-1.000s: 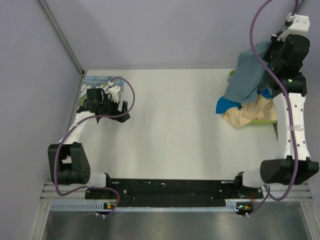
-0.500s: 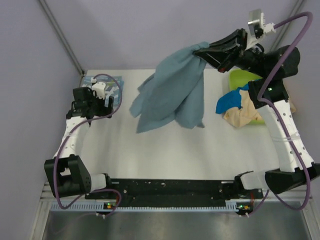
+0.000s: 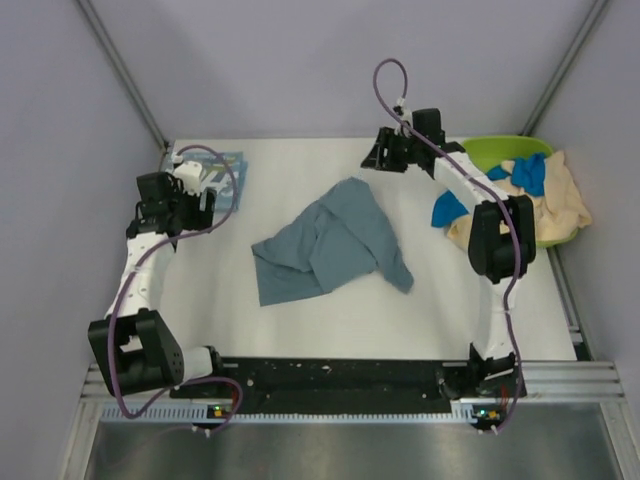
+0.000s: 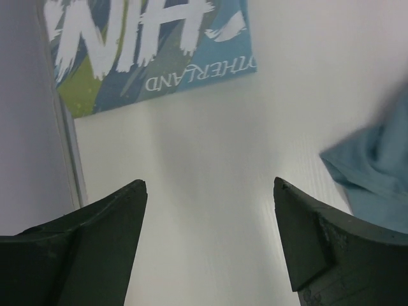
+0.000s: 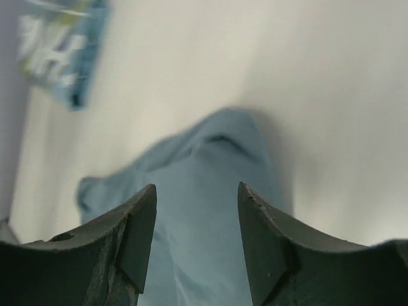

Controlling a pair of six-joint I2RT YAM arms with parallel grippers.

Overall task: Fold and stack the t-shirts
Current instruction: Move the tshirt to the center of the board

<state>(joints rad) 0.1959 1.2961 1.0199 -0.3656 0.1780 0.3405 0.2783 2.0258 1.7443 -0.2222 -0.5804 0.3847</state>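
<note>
While my left hand (image 4: pixel 209 191) and right hand (image 5: pixel 196 194) gape empty, I judge one teal shirt (image 4: pixel 159 51) folded, far left of the tub (image 3: pixel 500 150). The slate-blue shirt (image 3: pixel 330 245) lies crumpled on the desk (image 3: pixel 300 310) between them; the bright blue shirt (image 3: pixel 528 172) and cream shirt (image 3: pixel 565 200) are heaped in the tub, unfolded.

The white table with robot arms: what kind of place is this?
Probably a robot lab's test booth, not a home: two arms bolted to the table, plain grey walls around it, and shirts in a green tub for folding.
</note>
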